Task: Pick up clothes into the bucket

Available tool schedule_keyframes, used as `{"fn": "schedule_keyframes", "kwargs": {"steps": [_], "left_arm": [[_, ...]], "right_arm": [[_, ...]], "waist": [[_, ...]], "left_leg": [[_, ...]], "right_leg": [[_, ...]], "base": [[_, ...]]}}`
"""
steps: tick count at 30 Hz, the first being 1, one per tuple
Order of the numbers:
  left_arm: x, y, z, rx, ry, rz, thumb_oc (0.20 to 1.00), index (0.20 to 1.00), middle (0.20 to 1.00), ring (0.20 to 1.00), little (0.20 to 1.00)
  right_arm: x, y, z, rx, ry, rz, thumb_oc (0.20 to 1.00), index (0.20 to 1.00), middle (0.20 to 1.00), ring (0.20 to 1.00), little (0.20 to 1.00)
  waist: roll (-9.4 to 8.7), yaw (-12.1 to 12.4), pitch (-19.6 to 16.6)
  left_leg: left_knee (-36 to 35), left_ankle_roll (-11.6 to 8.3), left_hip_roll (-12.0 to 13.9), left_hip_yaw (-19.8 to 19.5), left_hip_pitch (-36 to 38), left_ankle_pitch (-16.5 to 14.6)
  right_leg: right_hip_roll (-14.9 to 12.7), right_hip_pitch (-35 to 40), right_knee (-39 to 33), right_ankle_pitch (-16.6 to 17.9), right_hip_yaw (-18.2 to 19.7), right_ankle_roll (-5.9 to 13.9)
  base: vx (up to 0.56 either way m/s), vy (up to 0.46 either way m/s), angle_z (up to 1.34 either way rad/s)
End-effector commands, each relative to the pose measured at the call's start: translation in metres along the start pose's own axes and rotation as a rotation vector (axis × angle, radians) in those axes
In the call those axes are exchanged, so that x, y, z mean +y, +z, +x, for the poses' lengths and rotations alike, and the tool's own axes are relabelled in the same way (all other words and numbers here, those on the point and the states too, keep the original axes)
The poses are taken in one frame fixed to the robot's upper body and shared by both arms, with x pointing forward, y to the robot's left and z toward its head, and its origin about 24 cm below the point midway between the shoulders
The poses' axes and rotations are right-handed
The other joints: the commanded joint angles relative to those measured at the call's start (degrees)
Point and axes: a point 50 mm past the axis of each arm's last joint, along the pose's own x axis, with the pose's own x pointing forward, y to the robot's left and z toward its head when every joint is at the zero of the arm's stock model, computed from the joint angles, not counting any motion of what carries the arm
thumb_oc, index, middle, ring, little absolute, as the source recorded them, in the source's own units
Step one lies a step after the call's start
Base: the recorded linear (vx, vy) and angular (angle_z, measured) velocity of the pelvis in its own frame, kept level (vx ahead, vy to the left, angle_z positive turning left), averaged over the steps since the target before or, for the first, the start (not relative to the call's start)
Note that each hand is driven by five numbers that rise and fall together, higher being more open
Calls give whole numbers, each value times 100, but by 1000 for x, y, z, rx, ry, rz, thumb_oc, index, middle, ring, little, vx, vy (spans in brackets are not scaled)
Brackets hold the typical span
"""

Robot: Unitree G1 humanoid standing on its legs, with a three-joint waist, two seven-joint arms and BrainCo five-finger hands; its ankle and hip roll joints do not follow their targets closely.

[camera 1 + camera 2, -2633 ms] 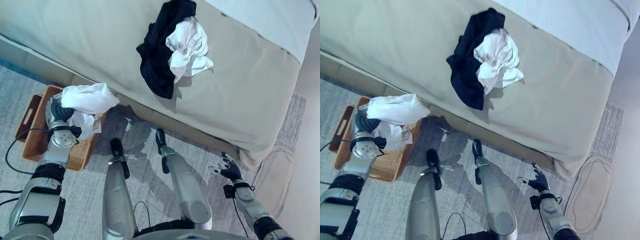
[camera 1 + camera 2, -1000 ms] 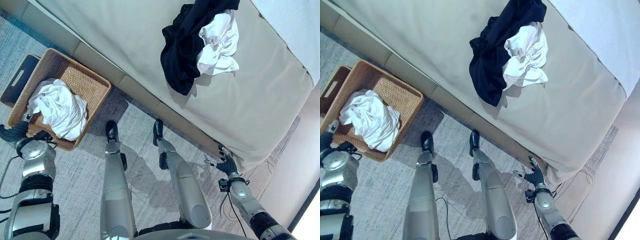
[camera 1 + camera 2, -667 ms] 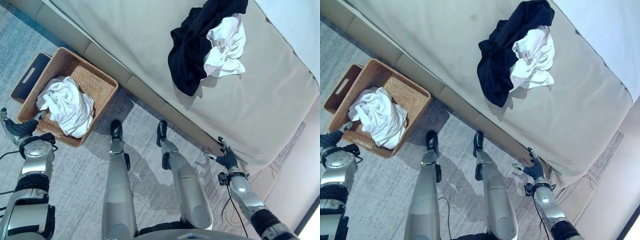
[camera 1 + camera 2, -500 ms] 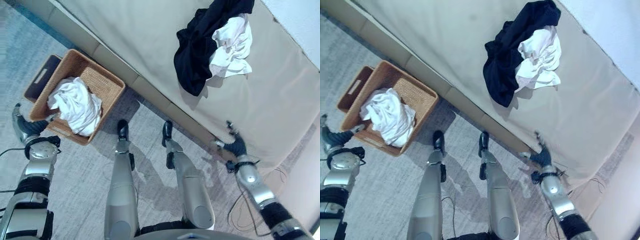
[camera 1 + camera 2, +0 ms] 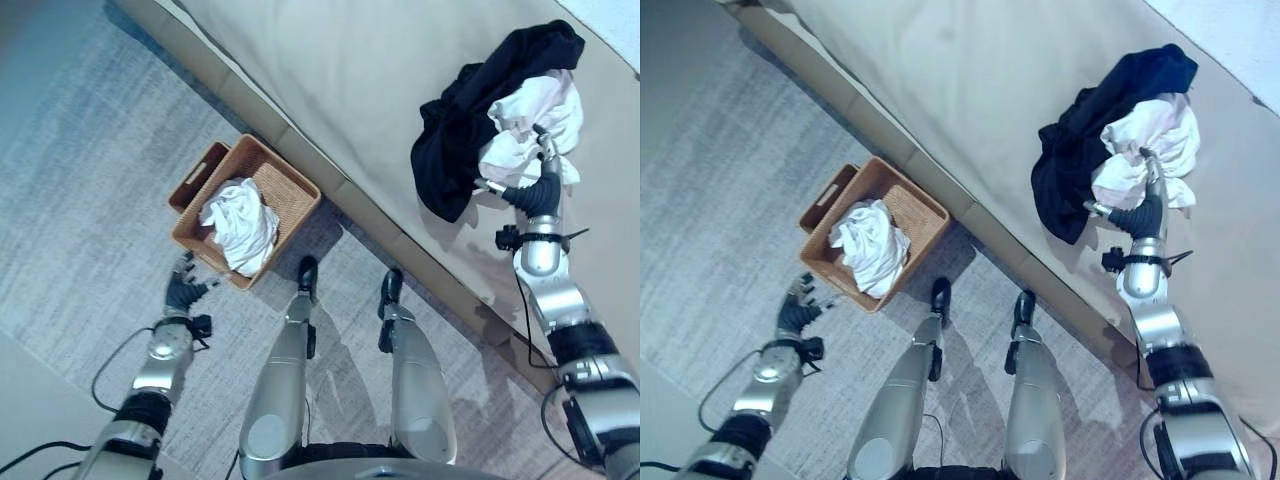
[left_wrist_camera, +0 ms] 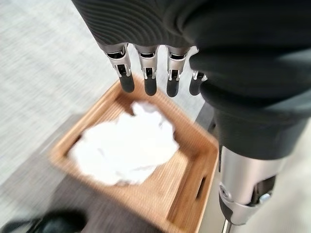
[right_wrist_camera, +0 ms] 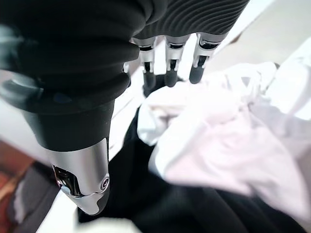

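Left hand [image 5: 182,293] now withdrawn over rug [image 5: 90,200], fingers straight, nothing held. White garment [image 5: 238,224] left in wicker basket [image 5: 296,186], at bed edge [image 5: 350,190]. Right hand [image 5: 1135,215] raised since earlier onto bed, fingers extended at white cloth [image 5: 1150,135] on dark garment [image 5: 1070,150]; contact not discernible.

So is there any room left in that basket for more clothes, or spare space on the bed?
The basket has bare wicker at the end nearest the bed; the white cloth fills its other end. The bed is bare across the stretch above the basket. It is crowded where the dark garment and white garment pile up, with the right hand open there.
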Motion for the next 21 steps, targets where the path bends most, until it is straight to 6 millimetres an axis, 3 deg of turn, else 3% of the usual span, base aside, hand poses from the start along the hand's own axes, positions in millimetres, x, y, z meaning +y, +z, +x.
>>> {"fn": "schedule_keyframes", "kwargs": {"steps": [1,6,13,21], "left_arm": [[-15,-10,-9,0,-65,7,1000,1000,1000,1000,1000],[-37,-22,-19,23,-209,136,1000,1000,1000,1000,1000],[-43,-25,-25,32,-244,119,1000,1000,1000,1000,1000],[-57,-32,-30,63,-282,104,1000,1000,1000,1000,1000]], "right_arm": [[-56,21,38,-70,-182,-121,1000,1000,1000,1000,1000],[-91,25,68,2,-271,-248,1000,1000,1000,1000,1000],[-136,2,74,207,-296,-416,1000,1000,1000,1000,1000],[-140,2,78,253,-251,-526,1000,1000,1000,1000,1000]], "waist": [[417,51,-91],[674,187,-91],[998,269,-91],[1130,269,-91]], "left_leg": [[236,-26,-152,-253,147,-396],[-23,-109,-131,-382,177,-168],[-398,-176,-71,-478,56,105],[-310,-175,-21,-403,-383,141]], "right_leg": [[-158,109,379,-116,28,43],[-188,-6,652,-333,-38,-43],[-187,-428,1030,-525,-84,-120],[-113,-1010,1238,-535,72,-134]], "base": [[13,-55,8],[-7,-79,22],[-10,-72,16],[-1,-39,-2]]}}
